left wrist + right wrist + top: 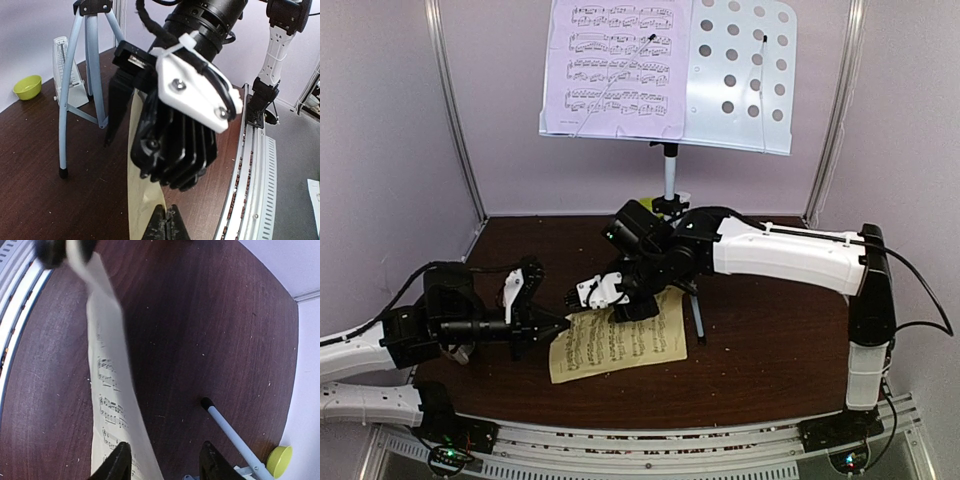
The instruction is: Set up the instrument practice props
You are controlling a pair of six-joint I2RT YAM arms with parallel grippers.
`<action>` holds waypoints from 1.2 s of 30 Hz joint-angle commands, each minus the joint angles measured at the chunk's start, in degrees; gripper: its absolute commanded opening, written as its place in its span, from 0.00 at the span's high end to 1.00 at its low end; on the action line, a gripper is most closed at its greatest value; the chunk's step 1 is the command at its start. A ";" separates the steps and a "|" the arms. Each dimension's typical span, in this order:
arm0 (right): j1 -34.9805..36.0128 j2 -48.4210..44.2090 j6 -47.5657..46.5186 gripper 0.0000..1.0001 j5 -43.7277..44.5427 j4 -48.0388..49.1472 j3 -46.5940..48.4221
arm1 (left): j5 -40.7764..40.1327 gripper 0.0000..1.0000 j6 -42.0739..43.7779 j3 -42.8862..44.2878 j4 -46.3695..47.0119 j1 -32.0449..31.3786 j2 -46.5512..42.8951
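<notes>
The pale perforated music stand [740,75] stands at the back on its tripod [65,125], with a lavender page [615,65] on its left half. A yellow sheet-music page [620,350] is held up off the table by its left edge. My left gripper [567,322] is shut on that edge, and the page [140,200] runs away from the closed jaws [168,220]. My right gripper [165,462] is well above the table at the page's upper edge, part open and closing. Its fingers are on either side of the paper. The white metronome [67,75] stands behind the tripod.
A small green bowl [27,86] sits at the back near the tripod. One tripod leg [230,432] reaches onto the table just right of the right gripper. The metal rail [250,190] runs along the near table edge. Side posts [455,110] frame the booth.
</notes>
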 commanded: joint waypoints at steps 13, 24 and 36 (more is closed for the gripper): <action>-1.68 -15.81 11.92 1.00 -4.09 10.18 -9.97 | -15.54 0.42 4.27 11.62 -10.30 -0.18 -6.01; -11.52 -38.91 39.62 1.00 -19.82 35.67 -27.67 | -13.86 0.07 10.94 13.73 -5.46 -0.20 -8.52; -17.52 -52.57 57.38 1.00 -27.04 50.22 -34.24 | -3.29 0.15 13.35 26.33 15.31 -6.84 13.54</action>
